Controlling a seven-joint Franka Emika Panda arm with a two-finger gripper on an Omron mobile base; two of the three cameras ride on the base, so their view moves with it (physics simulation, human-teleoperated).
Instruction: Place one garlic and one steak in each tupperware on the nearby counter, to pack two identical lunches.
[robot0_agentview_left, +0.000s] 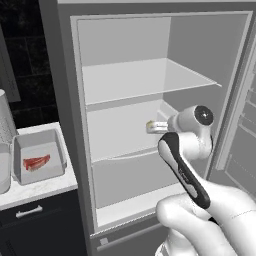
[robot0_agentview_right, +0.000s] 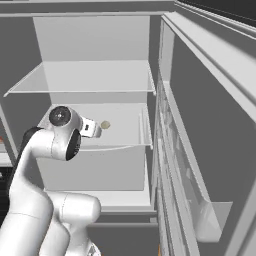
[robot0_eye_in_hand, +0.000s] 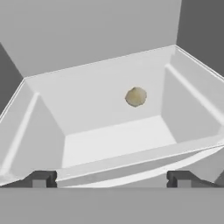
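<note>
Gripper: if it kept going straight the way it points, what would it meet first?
Probably the small round tan garlic on the white fridge shelf; the open gripper points slightly left of it, so maybe the shelf's surface instead.

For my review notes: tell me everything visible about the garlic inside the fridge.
The garlic is a small, roundish, pale tan bulb with a slightly lumpy, matte surface. It looks whole and lies alone on the white middle fridge shelf, toward the back and somewhat to the right as the hand view shows it. Only the shelf touches it. The open gripper points at it from the shelf's front edge, well short of it, holding nothing.
</note>
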